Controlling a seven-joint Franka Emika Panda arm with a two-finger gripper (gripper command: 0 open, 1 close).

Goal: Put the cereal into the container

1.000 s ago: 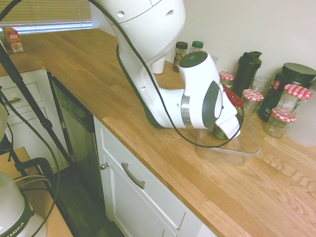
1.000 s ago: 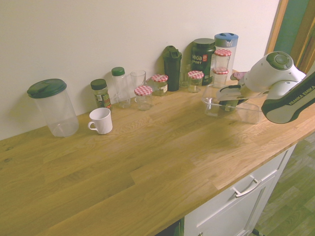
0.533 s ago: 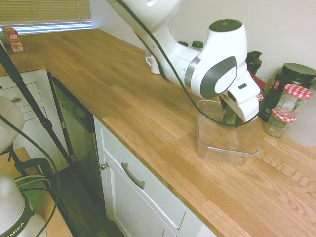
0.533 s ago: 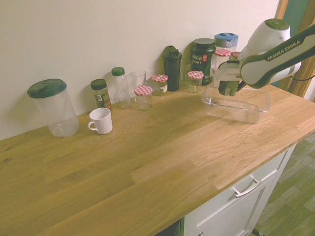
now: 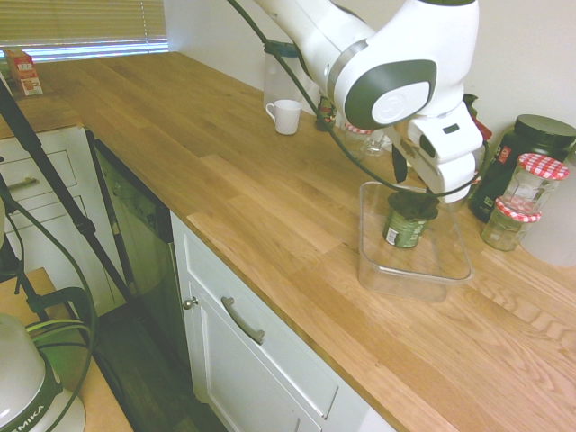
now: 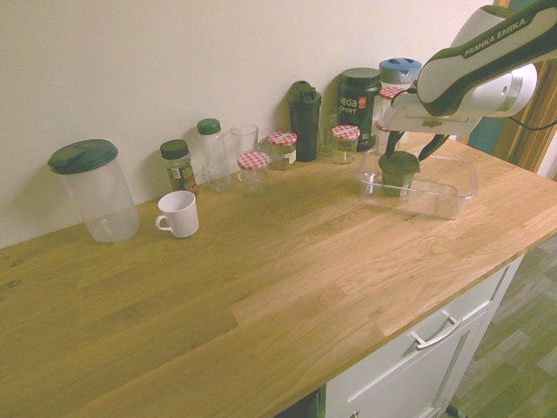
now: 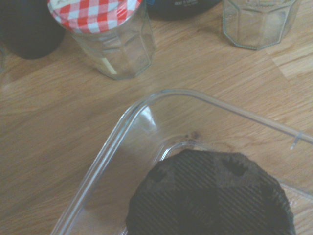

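Cereal (image 6: 399, 171) stands inside the clear container (image 6: 457, 207), and the gripper (image 6: 418, 158) has its fingers apart above it, so one should lift straight up, gently, without touching the lid.

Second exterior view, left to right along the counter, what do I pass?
Green-lidded pitcher, white mug, clear green-capped jar, black shaker bottle, red-checked jar in front of the wall, cereal inside the clear container.
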